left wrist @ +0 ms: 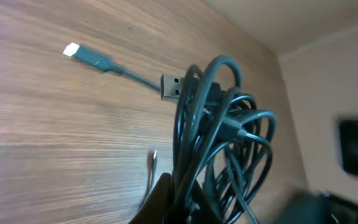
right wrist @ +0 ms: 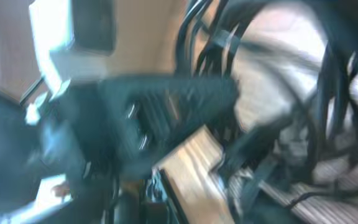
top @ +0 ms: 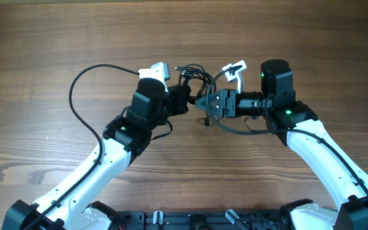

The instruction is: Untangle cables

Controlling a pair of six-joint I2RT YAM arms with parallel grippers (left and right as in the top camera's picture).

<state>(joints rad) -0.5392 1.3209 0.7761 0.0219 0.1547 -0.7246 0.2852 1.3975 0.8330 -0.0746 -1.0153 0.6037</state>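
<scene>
Wooden table (top: 43,38), bearing two white-and-black arms that meet near its middle. Cables (left wrist: 224,134): one bundle of very thin black cords in many overlapping loops, gathered between the two grippers near the table's middle, with a silver-shelled flat plug (left wrist: 170,87) standing out at its upper left and a loose strand leading to a small white-tipped plug (left wrist: 73,51) against the wood. Left gripper (left wrist: 178,202): fingers pressed together on the lower part of the bundle; right gripper (top: 204,103): close against the bundle's other side, its own view blurred, spread or closed cannot be told.
</scene>
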